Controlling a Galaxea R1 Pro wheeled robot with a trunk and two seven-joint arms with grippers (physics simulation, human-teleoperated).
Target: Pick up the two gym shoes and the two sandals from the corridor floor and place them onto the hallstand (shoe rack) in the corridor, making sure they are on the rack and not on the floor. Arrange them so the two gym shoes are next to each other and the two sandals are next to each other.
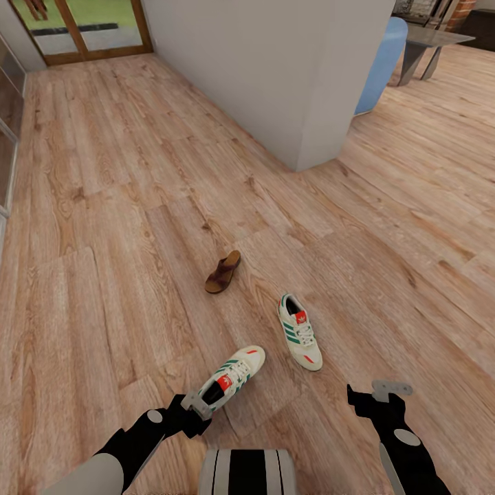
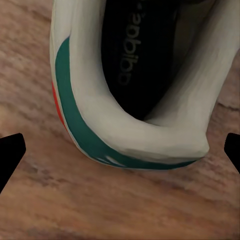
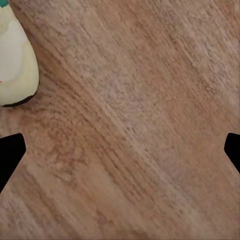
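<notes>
Two white gym shoes with green stripes lie on the corridor floor (image 1: 124, 227). The nearer gym shoe (image 1: 230, 377) points away to the right, and my left gripper (image 1: 199, 405) is open right at its heel. In the left wrist view that heel (image 2: 135, 100) sits close between the spread black fingertips (image 2: 10, 155). The other gym shoe (image 1: 300, 332) lies to the right, and its toe (image 3: 15, 65) shows in the right wrist view. My right gripper (image 1: 375, 393) hangs open over bare planks. A dark-brown sandal (image 1: 223, 272) lies farther off. The hallstand is out of view.
A pale wall corner (image 1: 302, 82) juts into the floor ahead on the right. Behind it are a blue rounded seat (image 1: 381, 62) and a grey table (image 1: 433, 41). A wood-framed glass door (image 1: 82, 31) is at the far left. My trunk (image 1: 247, 471) is at the bottom.
</notes>
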